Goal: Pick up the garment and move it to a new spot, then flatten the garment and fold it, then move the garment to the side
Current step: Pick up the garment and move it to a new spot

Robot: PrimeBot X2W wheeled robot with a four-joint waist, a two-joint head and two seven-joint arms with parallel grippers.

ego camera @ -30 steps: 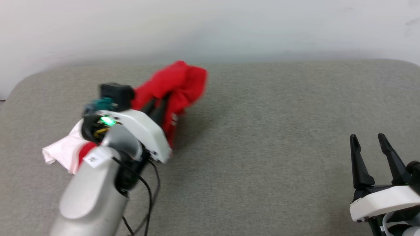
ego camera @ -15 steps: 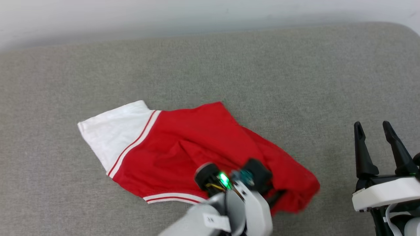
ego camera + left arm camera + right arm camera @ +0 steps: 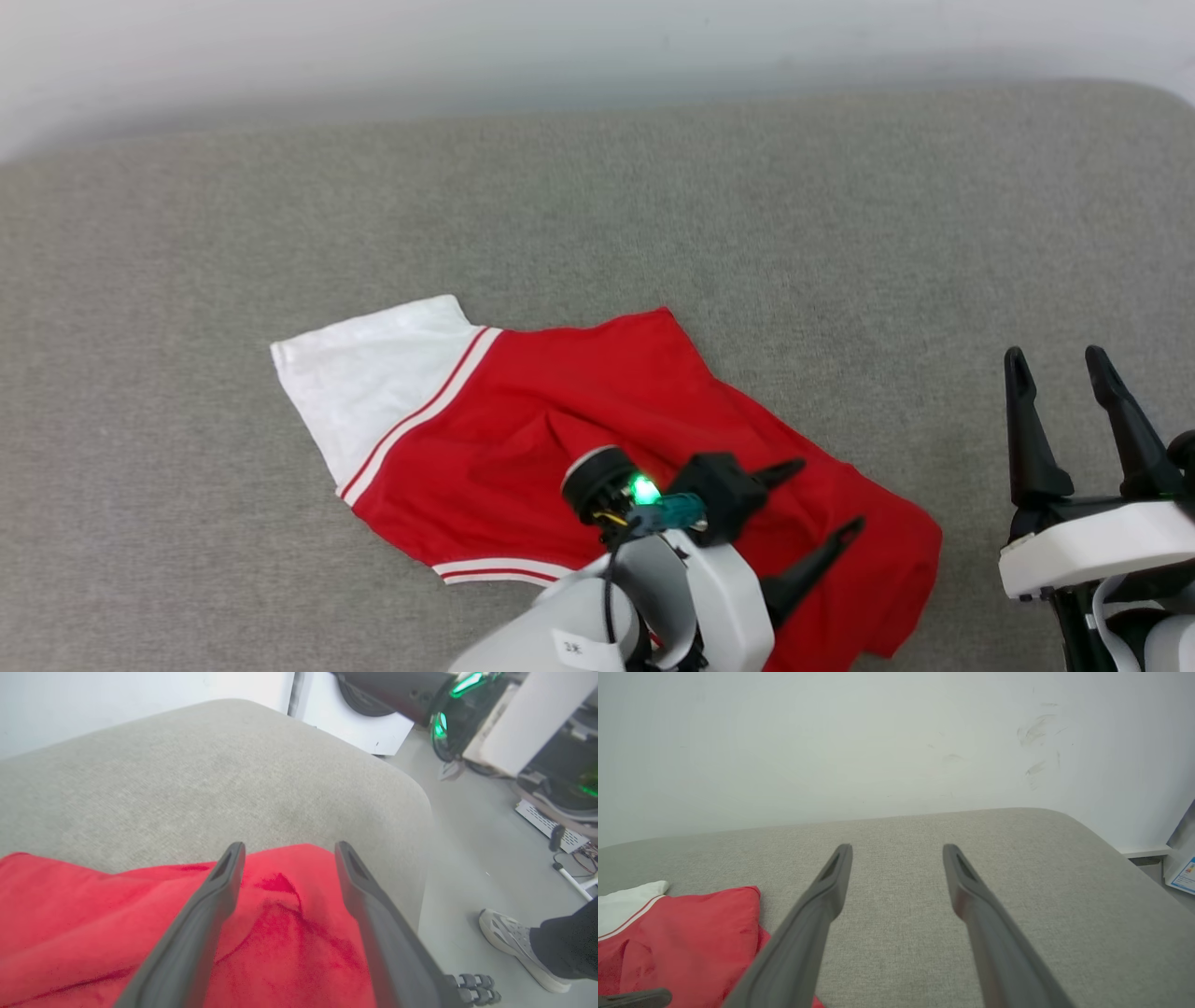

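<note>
The garment [image 3: 560, 411] lies rumpled on the cushion [image 3: 747, 233]; I judge it soft, light and limp. My left gripper [image 3: 826, 495] stands open over its red end, and my right gripper [image 3: 1053, 357] is open, apart from it. I would pinch the hem corners.

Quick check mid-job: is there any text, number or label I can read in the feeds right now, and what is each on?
Nothing can be read clearly.
Sticker on the left forearm: dark characters, too small to read.
Printed sheet at the right edge of the right wrist view: blue print, too blurred to read.
Garment: no lettering on the side that faces up, only striped trim.
</note>
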